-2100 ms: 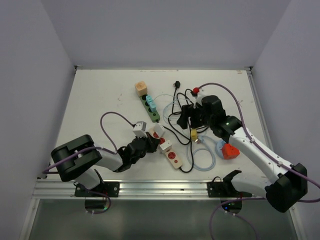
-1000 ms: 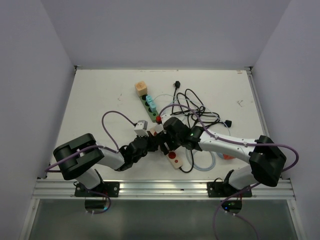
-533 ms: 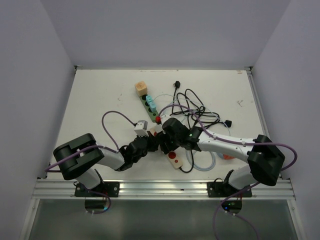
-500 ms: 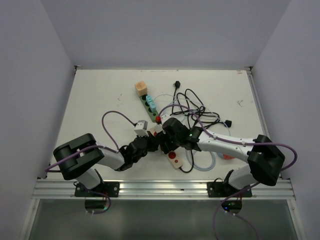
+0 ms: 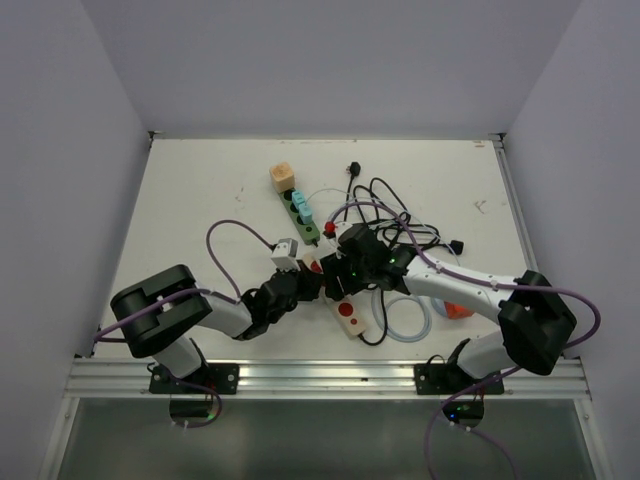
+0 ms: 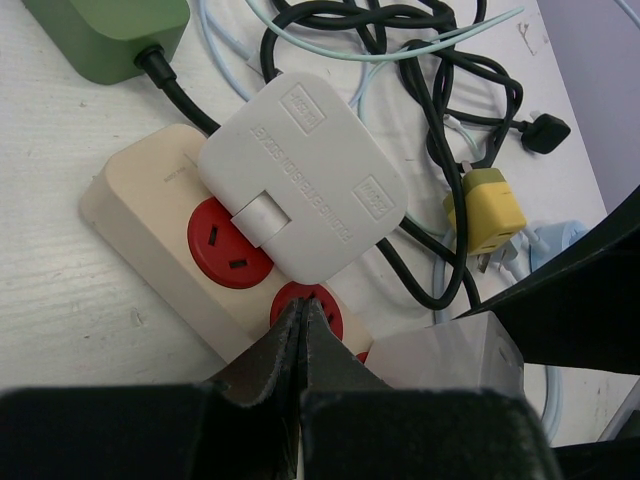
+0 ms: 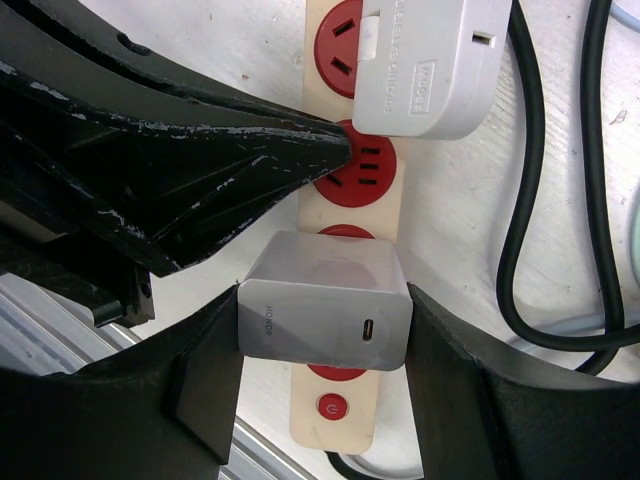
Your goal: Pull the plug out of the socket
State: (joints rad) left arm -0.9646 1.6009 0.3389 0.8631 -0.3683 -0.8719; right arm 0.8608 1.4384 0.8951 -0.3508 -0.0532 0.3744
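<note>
The right end effector (image 7: 323,312) pinches the grey square charger plug (image 7: 320,290) on the cream red-socketed power strip (image 6: 130,200), near centre of the surface (image 5: 200,200), as the left end effector (image 6: 300,315), pressed together, pins the strip; a straight upward pull looks best.

Right wrist view: the grey charger (image 7: 325,305) covers its socket on the power strip (image 7: 358,425). Its pins are hidden, so seating cannot be told. The white adapter (image 7: 430,60) is cut off at the top edge.

Left wrist view: the left claw (image 6: 300,322) masks part of a red socket (image 6: 328,315). The green strip (image 6: 105,35) runs off the top edge.

Top view: the right claw (image 5: 345,272) overlies the power strip's middle. An orange object (image 5: 462,308) sits half hidden behind the right arm.
</note>
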